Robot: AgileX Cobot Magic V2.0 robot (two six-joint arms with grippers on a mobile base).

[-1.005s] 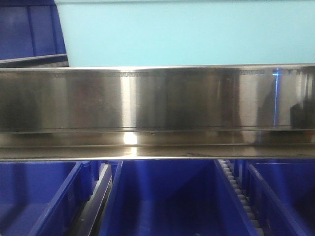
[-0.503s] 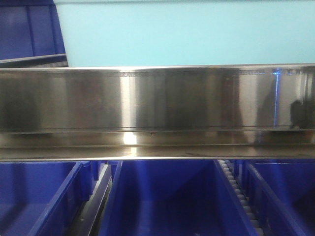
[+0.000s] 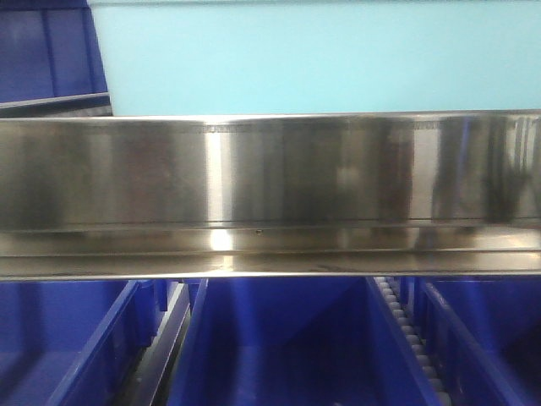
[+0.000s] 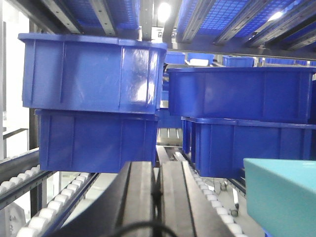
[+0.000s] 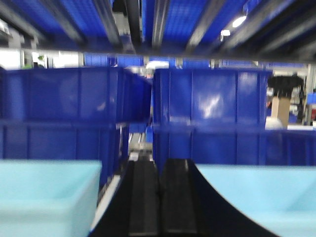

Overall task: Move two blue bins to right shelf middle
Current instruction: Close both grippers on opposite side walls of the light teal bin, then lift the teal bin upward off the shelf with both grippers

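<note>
A pale sky-blue bin [image 3: 321, 59] fills the top of the front view, standing on the shelf level above a steel beam [image 3: 270, 194]. In the left wrist view my left gripper [image 4: 157, 168] is shut and empty, and a pale blue bin corner [image 4: 281, 192] lies to its lower right. The right wrist view is blurred. There my right gripper [image 5: 159, 163] is shut on nothing, with a pale blue bin [image 5: 47, 197] on its left and another pale blue bin [image 5: 256, 192] on its right. Neither gripper touches a bin.
Dark royal-blue crates [image 4: 94, 74] stand stacked two high on roller tracks [image 4: 29, 222] ahead of both wrists, with more [image 5: 212, 113] behind the right gripper. Open dark blue crates [image 3: 279, 347] sit below the beam. Another dark crate [image 3: 51, 51] is at upper left.
The front view has shifted slightly, so the pale bin's left edge sits a little further left. The dark reflections at the beam's right end have smeared and changed shape.
</note>
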